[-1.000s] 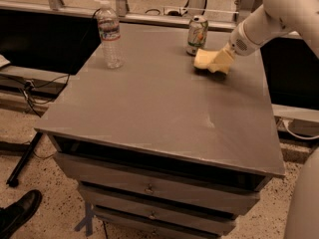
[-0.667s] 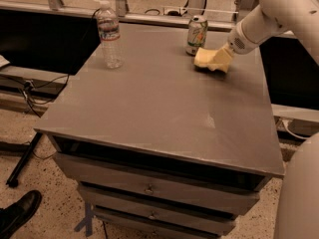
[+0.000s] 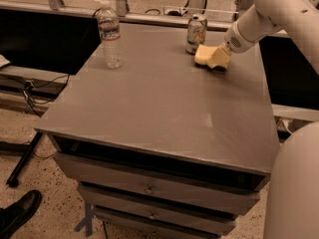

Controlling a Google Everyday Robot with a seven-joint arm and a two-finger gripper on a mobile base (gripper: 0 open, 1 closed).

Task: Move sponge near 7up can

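Observation:
The pale yellow sponge (image 3: 203, 55) lies at the far right of the grey table top (image 3: 164, 103), just right of and in front of the 7up can (image 3: 196, 33). The can is silver-white and green and stands upright near the table's back edge. My gripper (image 3: 219, 59) reaches in from the upper right on the white arm (image 3: 259, 19). It is at the sponge's right end and open. The sponge sits at or just above the table surface, a small gap from the can.
A clear plastic water bottle (image 3: 109, 34) stands upright at the back left of the table. Drawers (image 3: 149, 188) sit below the front edge. A rail and cables run behind the table. A dark shoe (image 3: 17, 213) is on the floor at lower left.
The gripper and sponge have shifted slightly away from the camera, toward the can. The can and bottle have not moved.

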